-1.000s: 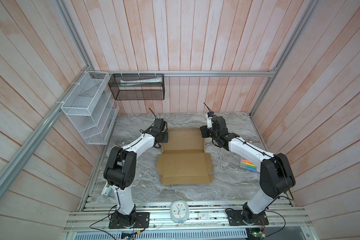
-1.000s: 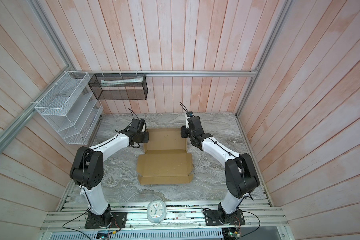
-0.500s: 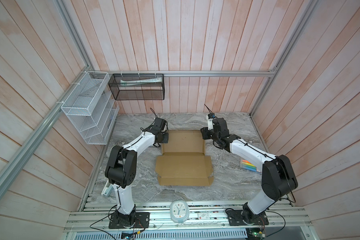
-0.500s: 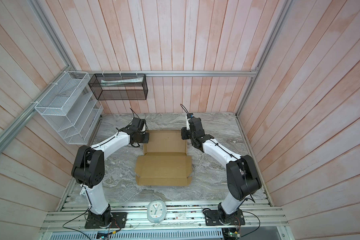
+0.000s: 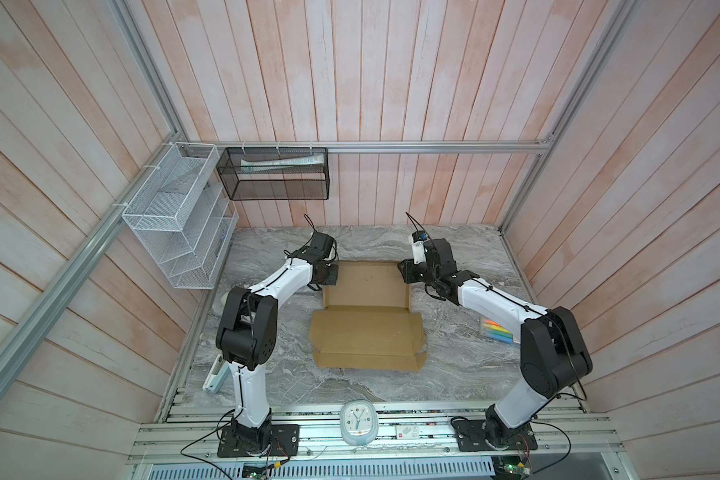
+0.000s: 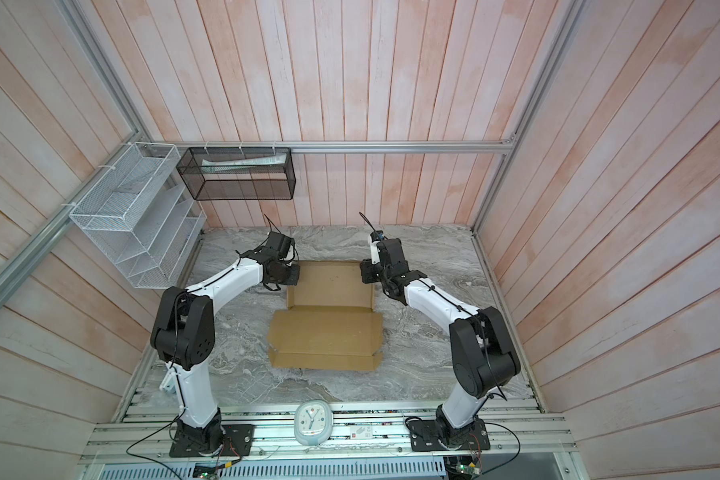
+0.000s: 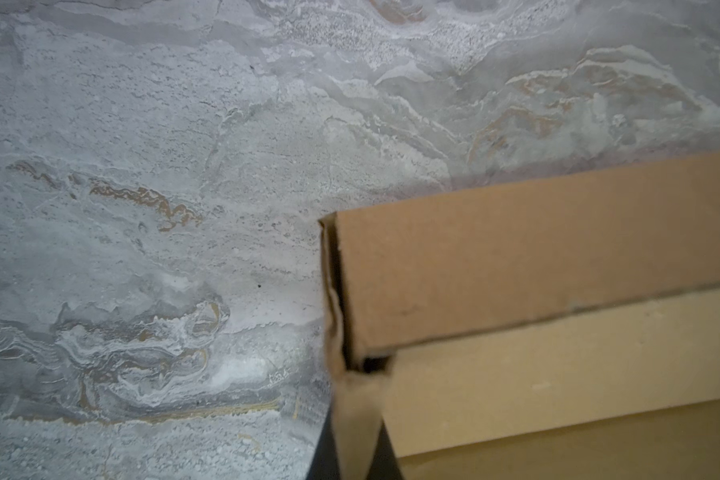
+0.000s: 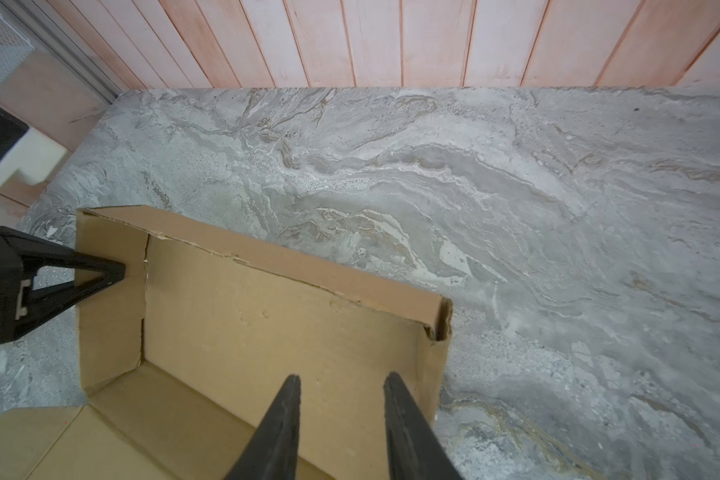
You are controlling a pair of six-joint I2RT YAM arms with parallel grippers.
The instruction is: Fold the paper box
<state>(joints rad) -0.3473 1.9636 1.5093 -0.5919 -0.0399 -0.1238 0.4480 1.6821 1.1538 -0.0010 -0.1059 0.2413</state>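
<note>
- Pinching the left side wall of the paper box (image 5: 366, 286), your left gripper (image 5: 330, 275) is closed on cardboard at the tray's far-left corner. The left wrist view shows the strip caught between its dark fingers.
- Your right gripper (image 8: 339, 380) stands partly open with a narrow gap between the fingers, and it holds nothing. Both tips hang over the tray floor, just inside the right side wall (image 8: 437, 365).
- The box sits in the middle of the table (image 5: 454, 374). Its walled tray half lies on the far side, and the flat lid panel (image 5: 366, 332) lies on the near side, toward the arm bases.
- What the next move turns on: the lid's long axis runs left to right, parallel to the crease joining it to the tray. Its free edge lies behind both grippers, on the base side.
- Both arms look about equally far from that edge. I judge the right one, being free, is the one to pull back and lift it.
</note>
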